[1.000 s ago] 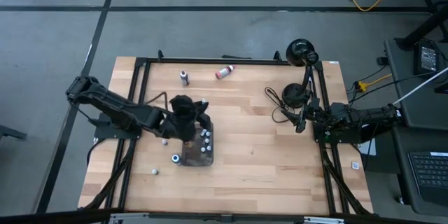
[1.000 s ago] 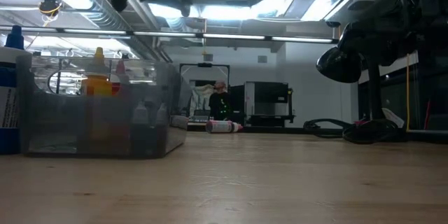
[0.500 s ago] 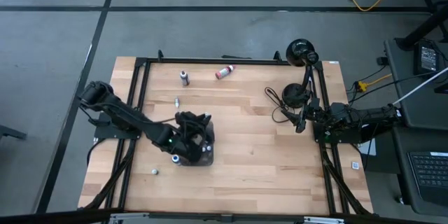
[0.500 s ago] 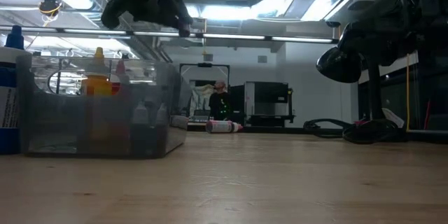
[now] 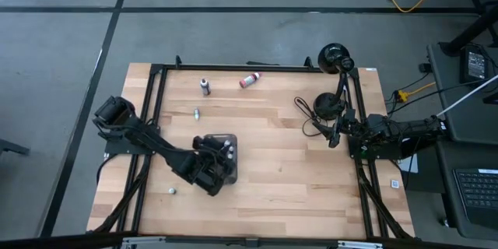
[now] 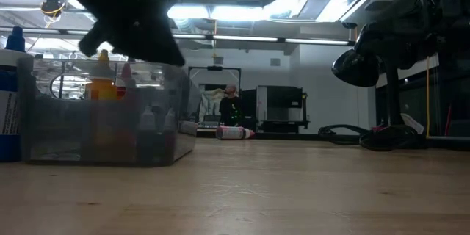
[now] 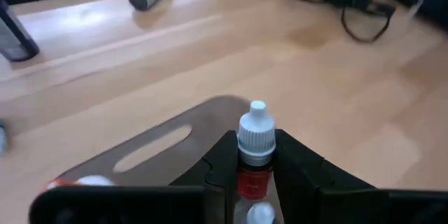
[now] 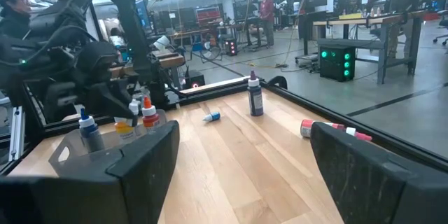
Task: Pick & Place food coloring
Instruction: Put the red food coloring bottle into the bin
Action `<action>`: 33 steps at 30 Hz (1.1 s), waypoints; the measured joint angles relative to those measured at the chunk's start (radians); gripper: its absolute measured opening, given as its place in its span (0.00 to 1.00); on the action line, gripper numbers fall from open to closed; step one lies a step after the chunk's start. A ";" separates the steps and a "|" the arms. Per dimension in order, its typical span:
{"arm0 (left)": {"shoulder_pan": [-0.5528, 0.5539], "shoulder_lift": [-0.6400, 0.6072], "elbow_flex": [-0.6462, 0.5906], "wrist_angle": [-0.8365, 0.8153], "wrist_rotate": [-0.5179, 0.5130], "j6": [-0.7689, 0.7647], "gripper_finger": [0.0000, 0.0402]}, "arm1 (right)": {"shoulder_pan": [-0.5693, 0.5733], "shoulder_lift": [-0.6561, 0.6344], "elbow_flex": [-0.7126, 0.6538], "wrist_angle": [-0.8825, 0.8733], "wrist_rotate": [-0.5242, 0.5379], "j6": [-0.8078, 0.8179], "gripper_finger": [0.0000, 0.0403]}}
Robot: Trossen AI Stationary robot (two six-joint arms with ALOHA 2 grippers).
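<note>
My left gripper (image 5: 215, 168) hangs over the near end of the dark grey tray (image 5: 226, 139), shut on a small food coloring bottle (image 7: 256, 155) with a white cap and a red label. More bottles stand in the tray (image 8: 66, 152). Others are loose on the table. A dark one (image 5: 205, 86) stands at the far side, and a red one (image 5: 249, 80) lies on its side beside it. Two tiny ones (image 5: 196, 113) (image 5: 171, 190) sit left of the tray. My right gripper (image 8: 241, 175) waits open at the table's right edge. My left gripper pinches the bottle's red-labelled body (image 7: 253, 179), just below the white cap, between its two fingers (image 7: 218, 162). The fingers slant downward. The bottle stands upright between them over the tray (image 7: 157, 147). Its bottom is hidden by the fingers.
A black lamp (image 5: 335, 58) and coiled cables (image 5: 311, 113) stand at the table's far right. A black frame (image 5: 233, 68) runs round the table. Bare wood lies between the tray and the right arm (image 5: 389, 132).
My left gripper has come down and moved toward the table's near edge, from the tray's far end to its near end, rolling as it went. It has stayed shut on the bottle.
</note>
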State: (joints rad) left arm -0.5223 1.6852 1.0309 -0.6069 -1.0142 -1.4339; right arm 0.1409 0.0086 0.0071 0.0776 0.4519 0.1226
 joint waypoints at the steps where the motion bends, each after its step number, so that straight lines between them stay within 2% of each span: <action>1: -0.004 0.000 0.000 -0.016 0.005 0.008 0.16 | 0.000 0.000 0.000 0.000 0.000 0.000 0.80; 7: -0.019 -0.005 0.000 -0.072 0.041 0.081 0.16 | 0.000 0.000 0.000 0.000 0.000 0.000 0.80; 14: -0.019 -0.005 0.000 -0.009 0.021 0.088 0.16 | 0.000 0.000 0.000 0.000 0.000 0.000 0.80; 25: 0.022 -0.005 0.000 0.036 0.046 0.266 0.16 | 0.000 0.000 0.000 0.000 0.000 0.000 0.80; 29: 0.056 -0.004 0.000 0.038 0.090 0.257 0.16 | 0.000 0.000 0.000 0.000 0.000 0.000 0.80; 33: 0.084 0.000 0.000 0.039 0.090 0.207 0.16 | 0.000 0.000 0.000 0.000 0.000 0.000 0.80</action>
State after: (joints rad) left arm -0.4388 1.6848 1.0309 -0.5679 -0.9246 -1.2272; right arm 0.1406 0.0087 0.0071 0.0776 0.4521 0.1226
